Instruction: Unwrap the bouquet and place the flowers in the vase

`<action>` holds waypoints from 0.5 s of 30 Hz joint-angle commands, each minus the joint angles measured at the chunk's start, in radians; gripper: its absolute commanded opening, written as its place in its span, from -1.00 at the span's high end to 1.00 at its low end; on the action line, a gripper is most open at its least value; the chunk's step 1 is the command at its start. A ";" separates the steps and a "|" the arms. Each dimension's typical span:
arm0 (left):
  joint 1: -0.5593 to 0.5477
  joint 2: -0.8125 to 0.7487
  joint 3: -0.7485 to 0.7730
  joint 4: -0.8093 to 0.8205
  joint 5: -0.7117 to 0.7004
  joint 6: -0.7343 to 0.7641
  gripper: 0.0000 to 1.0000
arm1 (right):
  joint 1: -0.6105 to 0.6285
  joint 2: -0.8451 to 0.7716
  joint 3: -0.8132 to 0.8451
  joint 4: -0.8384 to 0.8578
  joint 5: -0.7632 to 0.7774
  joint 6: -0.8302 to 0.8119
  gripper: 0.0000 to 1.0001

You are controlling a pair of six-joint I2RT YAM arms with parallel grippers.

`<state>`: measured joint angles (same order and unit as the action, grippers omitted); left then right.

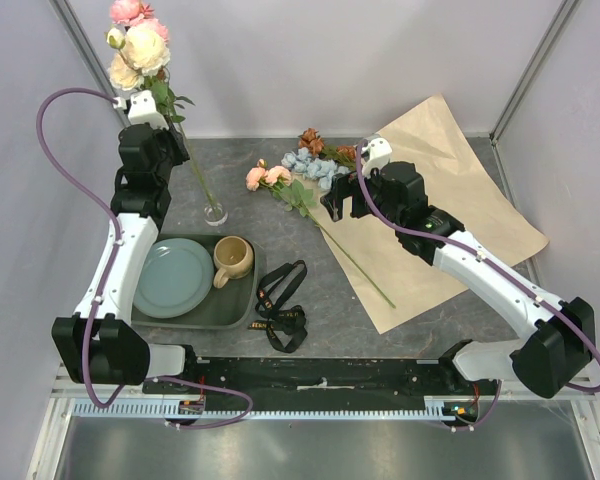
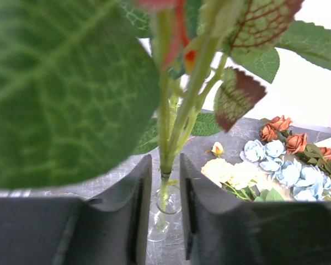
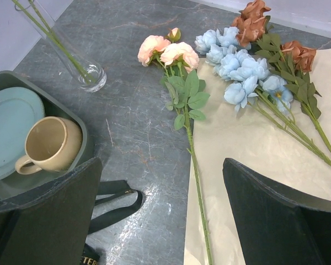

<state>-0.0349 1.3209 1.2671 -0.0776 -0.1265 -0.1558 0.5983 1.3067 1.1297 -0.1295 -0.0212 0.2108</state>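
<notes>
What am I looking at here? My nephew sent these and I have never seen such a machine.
Two robot arms stand on a table; one picture looks down from above, the other two come from cameras on each wrist. The left claw stands around flower stems set in a clear glass vase; its jaws look slightly apart. The right claw is wide open, holding nothing, above a peach flower. Blue flowers and rust flowers lie by the unfolded brown paper. A black ribbon and a tray with plate and mug sit nearby.
</notes>
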 commanded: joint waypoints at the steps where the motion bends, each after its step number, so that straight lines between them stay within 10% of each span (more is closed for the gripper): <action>1: 0.001 -0.037 -0.011 0.019 -0.042 -0.036 0.17 | 0.001 -0.001 -0.004 0.033 -0.006 0.016 -0.97; 15: 0.001 -0.181 -0.046 -0.089 0.027 -0.131 -0.60 | 0.001 0.083 0.004 -0.018 0.055 0.058 -0.96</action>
<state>-0.0349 1.2160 1.2491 -0.1368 -0.1452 -0.2176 0.5983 1.3525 1.1294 -0.1333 -0.0196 0.2199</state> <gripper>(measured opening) 0.762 0.982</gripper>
